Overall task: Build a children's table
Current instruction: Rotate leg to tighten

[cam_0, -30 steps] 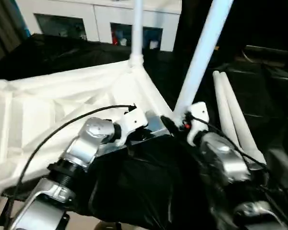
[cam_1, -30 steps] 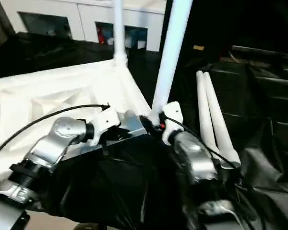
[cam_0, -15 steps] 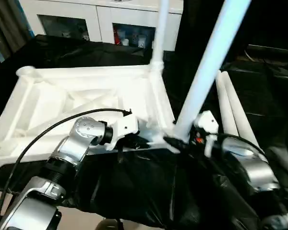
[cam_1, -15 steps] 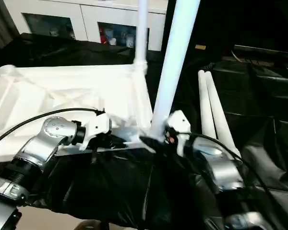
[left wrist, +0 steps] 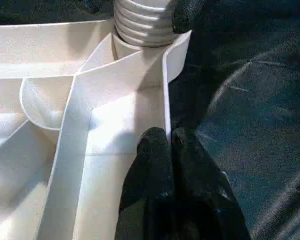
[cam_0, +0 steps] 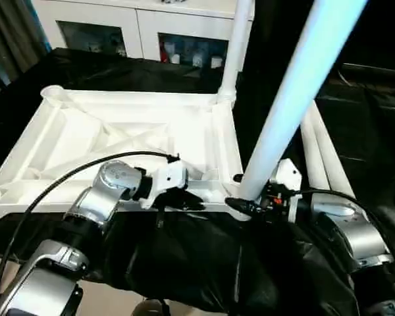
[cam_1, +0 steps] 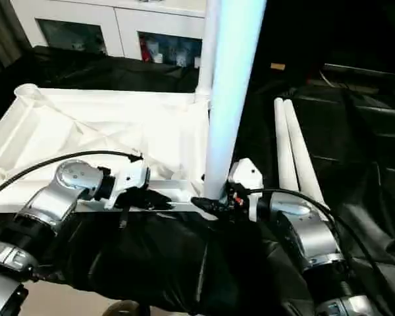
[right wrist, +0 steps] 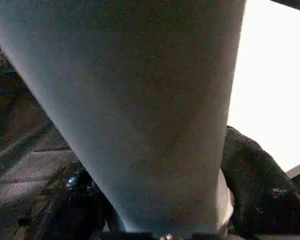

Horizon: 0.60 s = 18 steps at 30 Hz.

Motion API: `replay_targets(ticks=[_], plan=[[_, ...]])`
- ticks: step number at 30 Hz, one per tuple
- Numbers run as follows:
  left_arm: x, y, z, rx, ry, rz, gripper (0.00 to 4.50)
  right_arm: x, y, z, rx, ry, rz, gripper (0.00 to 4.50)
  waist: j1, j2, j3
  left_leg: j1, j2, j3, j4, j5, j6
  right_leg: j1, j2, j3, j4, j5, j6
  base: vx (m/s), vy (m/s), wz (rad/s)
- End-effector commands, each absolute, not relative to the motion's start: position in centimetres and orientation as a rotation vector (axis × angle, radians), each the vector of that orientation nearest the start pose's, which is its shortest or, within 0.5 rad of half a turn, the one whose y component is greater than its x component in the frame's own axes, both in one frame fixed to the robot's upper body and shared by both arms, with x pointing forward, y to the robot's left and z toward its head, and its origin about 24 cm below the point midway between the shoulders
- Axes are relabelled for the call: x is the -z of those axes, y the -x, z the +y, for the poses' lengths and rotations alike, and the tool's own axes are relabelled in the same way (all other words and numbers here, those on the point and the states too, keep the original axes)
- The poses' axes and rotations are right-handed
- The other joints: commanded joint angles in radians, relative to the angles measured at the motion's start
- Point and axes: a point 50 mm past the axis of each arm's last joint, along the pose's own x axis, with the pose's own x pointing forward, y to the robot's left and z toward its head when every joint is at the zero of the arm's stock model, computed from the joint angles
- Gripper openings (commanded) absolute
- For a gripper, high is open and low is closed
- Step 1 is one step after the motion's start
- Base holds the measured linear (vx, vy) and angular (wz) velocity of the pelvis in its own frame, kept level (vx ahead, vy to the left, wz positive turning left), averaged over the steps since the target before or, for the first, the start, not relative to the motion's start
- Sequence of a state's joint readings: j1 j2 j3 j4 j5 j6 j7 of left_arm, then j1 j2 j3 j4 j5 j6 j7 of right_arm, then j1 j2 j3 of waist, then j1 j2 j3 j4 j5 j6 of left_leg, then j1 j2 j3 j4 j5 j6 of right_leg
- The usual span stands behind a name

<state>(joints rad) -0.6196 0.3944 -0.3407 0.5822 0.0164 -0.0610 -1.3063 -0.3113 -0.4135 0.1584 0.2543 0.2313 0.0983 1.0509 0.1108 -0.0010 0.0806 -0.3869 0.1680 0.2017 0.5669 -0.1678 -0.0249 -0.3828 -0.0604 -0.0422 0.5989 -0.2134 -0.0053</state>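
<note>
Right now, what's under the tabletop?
The upside-down tabletop lies on black sheeting that drapes off the front edge. What the sheeting covers, and anything directly beneath the tabletop, is hidden.

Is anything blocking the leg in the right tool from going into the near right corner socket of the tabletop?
Nothing visible does. The leg, held by the right tool, has its ribbed end already at the corner socket of the tabletop. The left tool pinches the rim beside it, clear of the socket.
</note>
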Motion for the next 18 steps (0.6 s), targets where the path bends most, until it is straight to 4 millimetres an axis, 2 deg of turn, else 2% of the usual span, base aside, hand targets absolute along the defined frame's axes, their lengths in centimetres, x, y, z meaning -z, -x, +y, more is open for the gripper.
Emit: replay_targets(ticks=[1,7,11,12,14,16,17,18], plan=[[-5.3,-30.8,12.6,1.537,-0.551,0.412,0.00,-5.1,-27.4,-14.6,-1.222,0.138,0.225,2.68,0.000,0.003,-0.063,0.028,0.079,-0.032,-0.057,-0.147,0.079,0.035,-0.098,0.045,-0.050,0.009,-0.286,0.000,0.000,0.00],[-5.1,-30.6,12.8,1.547,-0.533,0.422,0.00,-4.3,-27.2,-14.6,-1.171,0.007,0.244,2.67,0.002,0.004,-0.062,0.029,0.080,-0.032,-0.058,-0.167,0.072,0.034,-0.100,0.046,-0.053,-0.023,-0.287,0.000,0.000,0.00],[-5.0,-30.5,12.8,1.551,-0.524,0.426,0.00,-2.9,-27.1,-14.9,-1.083,-0.111,0.274,2.67,0.002,0.011,-0.060,0.031,0.081,-0.034,-0.063,-0.203,0.048,0.030,-0.100,0.045,-0.057,-0.063,-0.288,0.000,0.000,0.00],[-5.0,-30.4,12.7,1.552,-0.521,0.425,0.00,-2.4,-27.1,-15.0,-1.067,-0.117,0.286,2.67,0.002,0.010,-0.059,0.031,0.081,-0.034,-0.064,-0.210,0.041,0.031,-0.101,0.046,-0.057,-0.069,-0.287,0.000,0.000,0.00],[-4.9,-30.4,12.7,1.554,-0.518,0.426,0.00,-1.7,-26.8,-15.0,-1.053,-0.115,0.303,2.67,0.001,0.018,-0.056,0.031,0.080,-0.036,-0.067,-0.240,0.024,0.029,-0.101,0.046,-0.061,-0.090,-0.283,0.000,0.000,0.00],[-4.9,-30.4,12.7,1.555,-0.519,0.426,0.00,-1.6,-26.7,-14.9,-1.049,-0.110,0.306,2.67,0.000,0.016,-0.055,0.032,0.080,-0.036,-0.068,-0.254,0.018,0.030,-0.102,0.047,-0.063,-0.104,-0.280,0.000,0.000,0.00],[-4.9,-30.4,12.7,1.556,-0.519,0.427,0.00,-1.4,-26.5,-14.9,-1.048,-0.107,0.310,2.67,0.001,0.020,-0.055,0.033,0.080,-0.037,-0.070,-0.260,0.014,0.030,-0.102,0.047,-0.063,-0.114,-0.276,0.000,0.000,0.00],[-4.9,-30.3,12.7,1.556,-0.519,0.428,0.00,-1.3,-26.5,-14.8,-1.048,-0.108,0.311,2.67,0.000,0.018,-0.055,0.034,0.081,-0.037,-0.072,-0.267,0.011,0.029,-0.100,0.048,-0.064,-0.120,-0.273,0.000,0.000,0.00]])
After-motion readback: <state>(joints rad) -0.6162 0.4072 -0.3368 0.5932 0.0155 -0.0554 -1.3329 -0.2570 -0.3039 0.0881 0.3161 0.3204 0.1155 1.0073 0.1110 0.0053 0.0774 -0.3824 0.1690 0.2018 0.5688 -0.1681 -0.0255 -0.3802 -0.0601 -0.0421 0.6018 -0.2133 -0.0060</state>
